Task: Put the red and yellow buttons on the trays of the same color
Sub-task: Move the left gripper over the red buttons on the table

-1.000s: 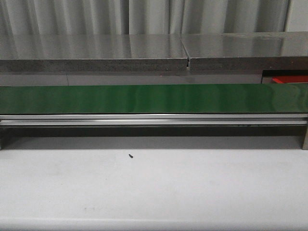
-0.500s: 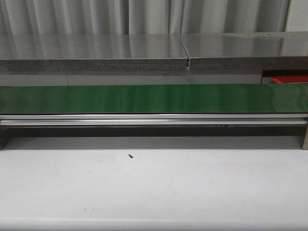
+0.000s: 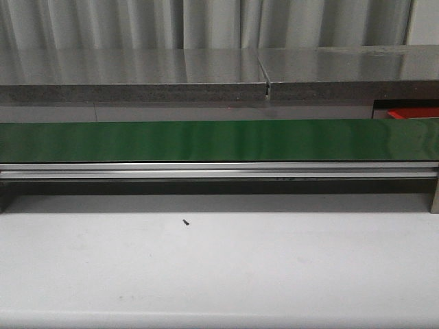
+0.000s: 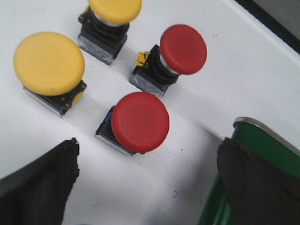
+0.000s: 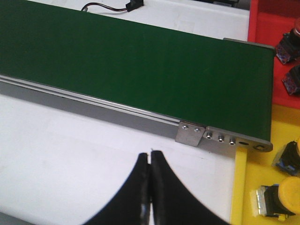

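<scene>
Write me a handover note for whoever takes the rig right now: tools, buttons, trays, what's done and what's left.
Left tool: open, empty, hovering over four loose buttons on the white table: two red buttons and two yellow buttons, beside the end of the green belt.
Right tool: shut, empty, over bare table near the other end of the conveyor.
Done: the red tray holds at least two buttons, and so does the yellow tray; the ones visible match by colour.
Left: the four buttons under the left tool. The nearer red one sits most squarely between its fingers, so it is probably next.
</scene>
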`<move>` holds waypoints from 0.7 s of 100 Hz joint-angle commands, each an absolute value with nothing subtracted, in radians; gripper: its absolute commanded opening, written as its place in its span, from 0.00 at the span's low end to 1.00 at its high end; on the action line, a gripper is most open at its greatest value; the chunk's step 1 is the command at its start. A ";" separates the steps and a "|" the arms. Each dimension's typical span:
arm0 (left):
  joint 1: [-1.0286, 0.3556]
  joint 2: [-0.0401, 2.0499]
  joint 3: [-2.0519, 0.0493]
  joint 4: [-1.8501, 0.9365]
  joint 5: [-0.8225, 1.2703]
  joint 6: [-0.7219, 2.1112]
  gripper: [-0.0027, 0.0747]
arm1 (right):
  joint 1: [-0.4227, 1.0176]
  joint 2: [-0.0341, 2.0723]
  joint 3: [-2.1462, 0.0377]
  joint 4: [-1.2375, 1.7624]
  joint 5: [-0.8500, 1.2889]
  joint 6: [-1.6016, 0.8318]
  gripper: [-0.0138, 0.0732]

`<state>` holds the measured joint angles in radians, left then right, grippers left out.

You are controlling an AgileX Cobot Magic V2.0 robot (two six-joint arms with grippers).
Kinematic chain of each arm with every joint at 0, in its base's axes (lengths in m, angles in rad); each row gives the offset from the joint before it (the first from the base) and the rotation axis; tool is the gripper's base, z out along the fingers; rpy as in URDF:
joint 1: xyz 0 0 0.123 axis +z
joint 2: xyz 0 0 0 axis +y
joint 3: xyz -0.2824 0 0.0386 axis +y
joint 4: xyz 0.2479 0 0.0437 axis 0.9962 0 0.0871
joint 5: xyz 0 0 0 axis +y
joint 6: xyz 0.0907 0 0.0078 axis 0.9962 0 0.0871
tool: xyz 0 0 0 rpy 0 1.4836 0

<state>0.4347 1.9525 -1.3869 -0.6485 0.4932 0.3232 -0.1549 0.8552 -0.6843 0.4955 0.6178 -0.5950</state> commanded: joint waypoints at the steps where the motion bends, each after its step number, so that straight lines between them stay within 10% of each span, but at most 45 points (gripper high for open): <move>1: 0.437 1.921 -1.419 -0.665 0.443 0.312 0.79 | -0.156 0.846 -0.710 0.516 0.575 -0.604 0.08; 70: 0.435 1.994 -1.510 -0.655 0.453 0.312 0.79 | -0.156 0.846 -0.710 0.516 0.575 -0.604 0.08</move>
